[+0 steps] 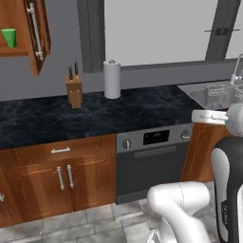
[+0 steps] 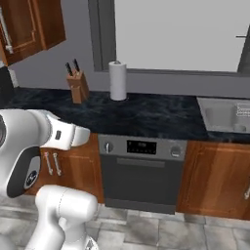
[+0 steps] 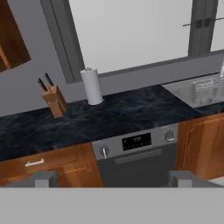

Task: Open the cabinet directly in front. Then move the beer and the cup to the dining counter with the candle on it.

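Observation:
The reddish-brown wall cabinet (image 1: 19, 52) hangs at the top left with its door (image 1: 40, 35) swung open, the long silver handle facing me. On its shelf stands the green cup (image 1: 9, 38). Part of the cabinet (image 2: 29, 24) also shows in the right base view, and a corner of it (image 3: 11, 41) in the hand view. My gripper (image 3: 113, 179) is open with nothing between its fingertips (image 3: 43, 178), well back from the counter and facing the oven. The beer, the dining counter and the candle are out of view.
A black marble counter (image 1: 142, 111) carries a knife block (image 1: 74, 89) and a paper towel roll (image 1: 112, 79). A steel sink (image 1: 213, 92) is set in at the right. Below are an oven (image 1: 154, 159) and base cabinets (image 1: 61, 175). A window fills the wall behind.

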You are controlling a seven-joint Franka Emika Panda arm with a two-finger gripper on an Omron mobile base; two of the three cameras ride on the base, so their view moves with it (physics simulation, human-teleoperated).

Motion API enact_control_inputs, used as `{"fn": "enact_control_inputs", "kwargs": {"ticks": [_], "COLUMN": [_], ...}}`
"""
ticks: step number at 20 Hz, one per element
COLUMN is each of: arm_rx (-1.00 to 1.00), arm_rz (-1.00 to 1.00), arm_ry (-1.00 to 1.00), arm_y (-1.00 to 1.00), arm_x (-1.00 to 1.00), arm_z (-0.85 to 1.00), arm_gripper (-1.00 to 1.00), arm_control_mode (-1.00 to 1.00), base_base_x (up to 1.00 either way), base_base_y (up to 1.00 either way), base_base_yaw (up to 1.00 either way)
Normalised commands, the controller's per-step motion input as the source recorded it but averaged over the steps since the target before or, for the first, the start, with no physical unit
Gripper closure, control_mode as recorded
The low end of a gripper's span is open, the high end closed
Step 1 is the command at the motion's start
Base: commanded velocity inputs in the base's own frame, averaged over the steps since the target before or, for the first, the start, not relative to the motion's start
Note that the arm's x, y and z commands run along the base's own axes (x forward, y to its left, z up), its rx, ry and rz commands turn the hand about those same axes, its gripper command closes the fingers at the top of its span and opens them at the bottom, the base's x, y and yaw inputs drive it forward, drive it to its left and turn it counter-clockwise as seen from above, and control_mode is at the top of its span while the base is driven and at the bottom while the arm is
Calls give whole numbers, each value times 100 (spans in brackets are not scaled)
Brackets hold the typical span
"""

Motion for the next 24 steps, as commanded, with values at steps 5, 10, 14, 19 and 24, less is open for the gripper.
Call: {"fn": "enact_control_inputs", "kwargs": {"ticks": [5, 10, 14, 19, 24], "arm_rx": [0, 0, 0, 0, 0], "arm_rz": [0, 0, 0, 0, 0], "arm_ry": [0, 0, 0, 0, 0], "arm_y": [0, 0, 0, 0, 0], "arm_x": [0, 0, 0, 0, 0], "arm_z": [0, 0, 0, 0, 0], "arm_gripper": [-100, -100, -100, -100, -100], "arm_control_mode": [100, 100, 100, 100, 100], "base_base_x": [0, 0, 0, 18, 83], "base_base_y": [100, 100, 100, 100, 70], "base_base_yaw": [13, 10, 8, 5, -6]}}
